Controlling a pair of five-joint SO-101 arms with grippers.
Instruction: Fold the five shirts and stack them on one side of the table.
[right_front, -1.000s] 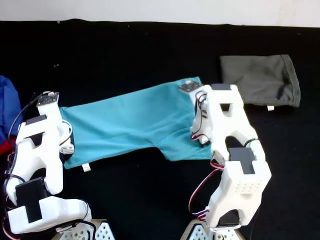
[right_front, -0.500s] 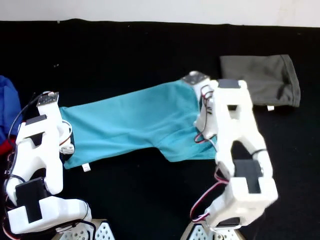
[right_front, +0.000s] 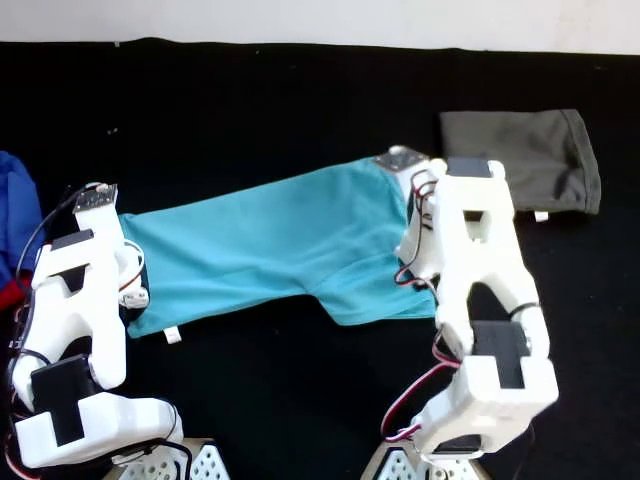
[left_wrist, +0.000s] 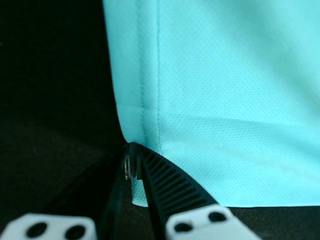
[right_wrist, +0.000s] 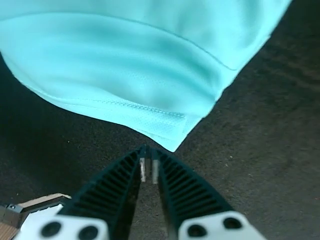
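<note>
Teal shirt (right_front: 270, 240): left gripper (left_wrist: 132, 156) clamps hem corner; right gripper (right_wrist: 149, 161) pinched together, empty, just beside other corner. Advice: open it, bite fabric deeper.

black table cover (right_front: 250, 100) beneath a white wall strip (right_front: 300, 20)

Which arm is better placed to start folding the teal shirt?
Left, probably: the left fingers look pinched on the shirt at its hem, while the right fingers sit shut just off its corner, holding nothing.
</note>
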